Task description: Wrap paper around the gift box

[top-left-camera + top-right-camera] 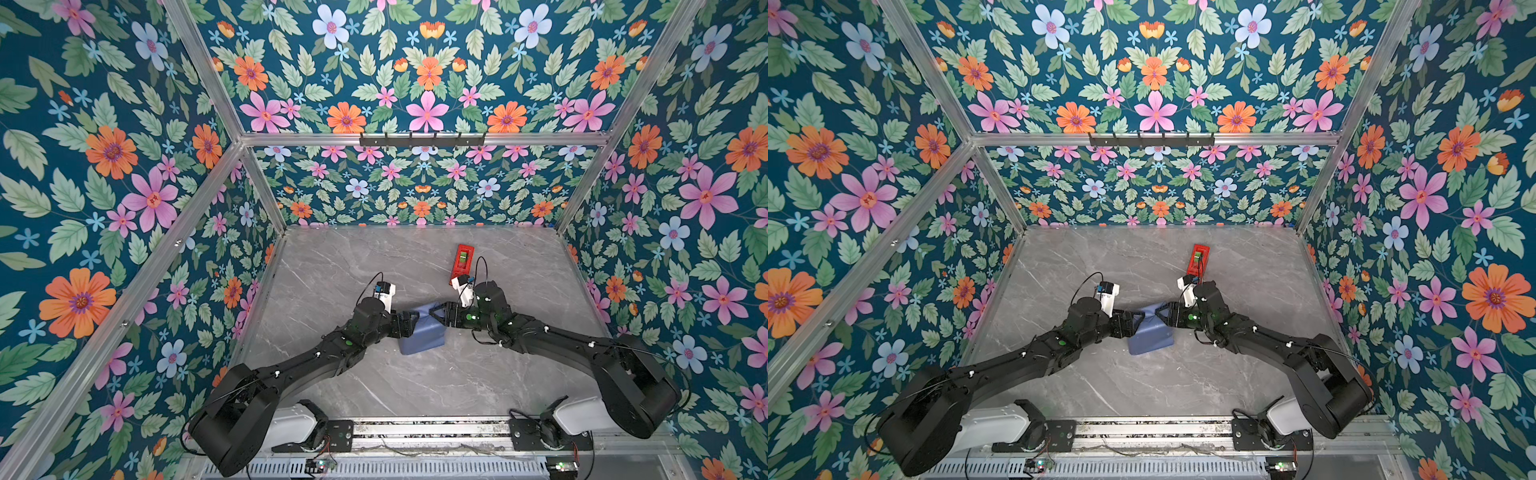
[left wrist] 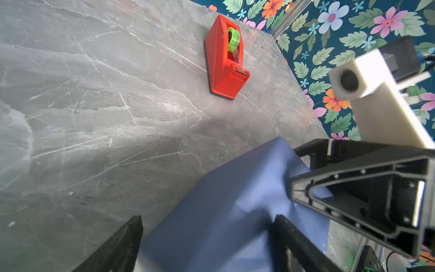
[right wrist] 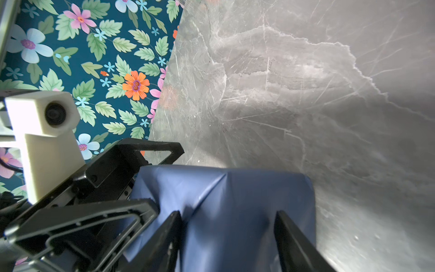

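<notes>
ok so the paper [image 1: 422, 334] is folded all the way round the box, dark blue side out. No green showing anywhere, the box is fully covered. The bundle sits about mid table [image 1: 332, 270], long axis running roughly 8 to 2 o'clock in both top views.

The left gripper [image 2: 208, 220] is at the bundle's 9 o'clock end. In its wrist view the jaws are spread wide: one finger [image 2: 131, 235] sits just off the paper's edge and the other lies over the paper, with the blue end in the gap between them.

The right gripper [image 3: 227, 215] is on the 2 o'clock end. Its jaws stand partway apart with the tips right up against the paper, and blue shows between them and out past both sides. Honestly can't tell if it's actually pinching or just resting there.

The red tape dispenser [image 1: 462, 262] is at about 1 o'clock from the bundle, just behind the right wrist, not touching anything.
</notes>
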